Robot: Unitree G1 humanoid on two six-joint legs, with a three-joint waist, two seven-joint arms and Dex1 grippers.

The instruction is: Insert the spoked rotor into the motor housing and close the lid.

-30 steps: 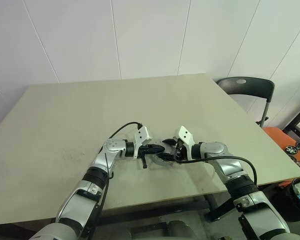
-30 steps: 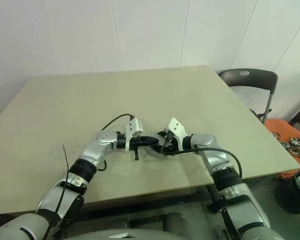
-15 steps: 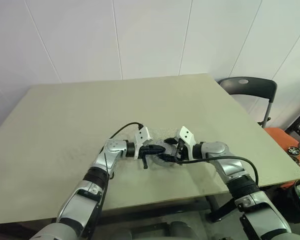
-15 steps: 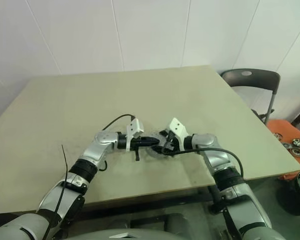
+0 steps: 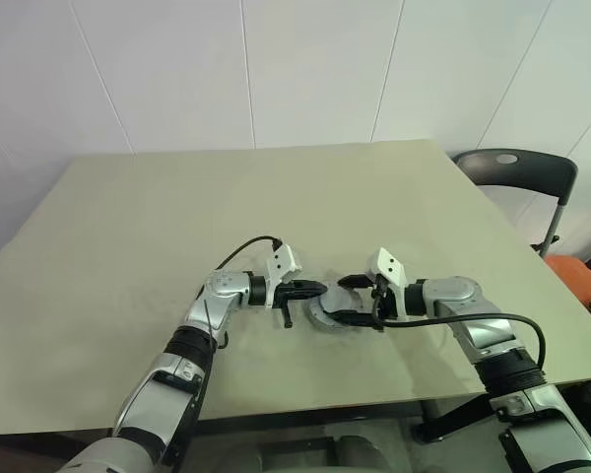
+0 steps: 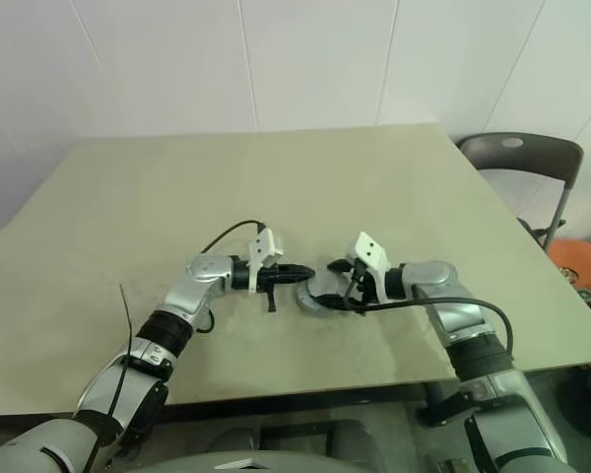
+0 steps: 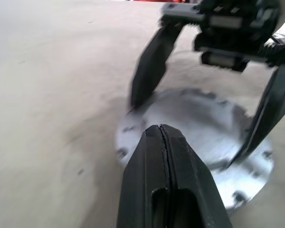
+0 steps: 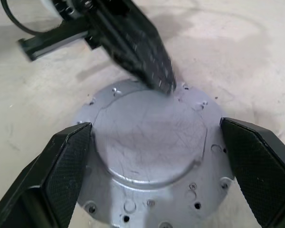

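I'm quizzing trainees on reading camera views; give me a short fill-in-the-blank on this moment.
1. The left gripper has its fingers ____.
2. The right gripper has its fingers spread ____, one on each side of the round grey metal part.
3. That part rests on the ____.

Missing words: shut; open; table

You face a broad beige table (image 5: 177, 227) set against a white panelled wall (image 5: 276, 69) with thin seams. To your right, a dark grey chair (image 5: 517, 172) stands beside the table's far corner, and an orange patch (image 5: 581, 276) shows lower down at the frame's edge.
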